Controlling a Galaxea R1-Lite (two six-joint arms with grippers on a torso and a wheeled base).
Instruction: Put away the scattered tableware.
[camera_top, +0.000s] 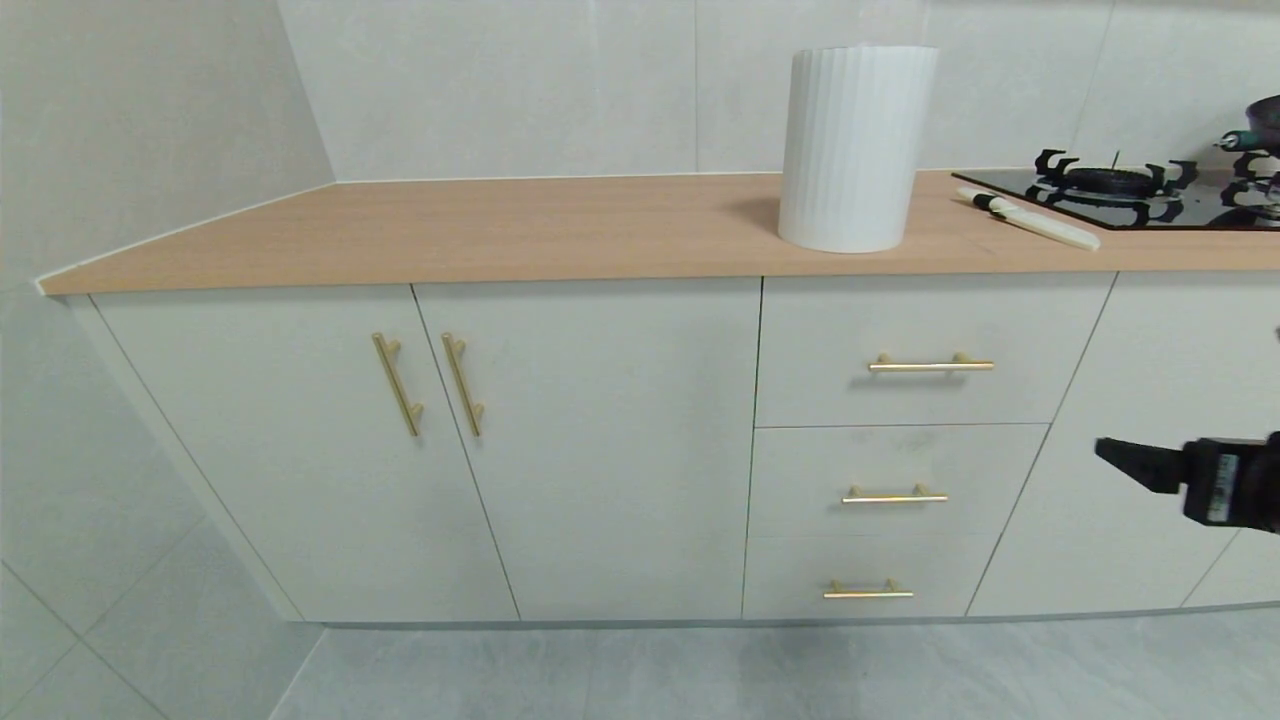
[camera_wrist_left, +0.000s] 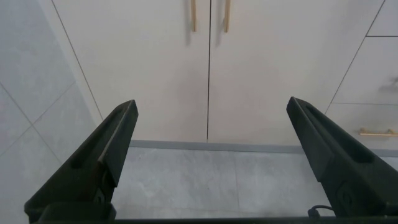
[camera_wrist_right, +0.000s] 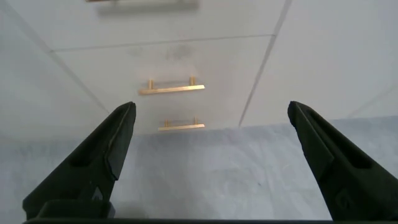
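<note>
Lying on the wooden table (camera_top: 500, 230), right against the near edge of the gas hob (camera_top: 1120, 190), is what looks like a white-bladed knife (camera_top: 1030, 220) with a dark band at its handle; the view there is too small to be sure of the type. Its blade end points toward the table's front edge. A ribbed white cylinder (camera_top: 853, 150) stands upright on the table, near the knife on its left and apart from it.

Below the table, the right gripper (camera_wrist_right: 210, 109) hangs in front of the cabinet face, to the right of the stack of three drawers (camera_top: 900, 480), level with the middle one. Its fingers are spread wide and hold nothing.

The left gripper (camera_wrist_left: 211, 102) is low, facing the foot of the two cabinet doors (camera_wrist_left: 208, 74) where they meet the floor (camera_wrist_left: 186, 180). Its fingers are likewise spread wide and hold nothing.
</note>
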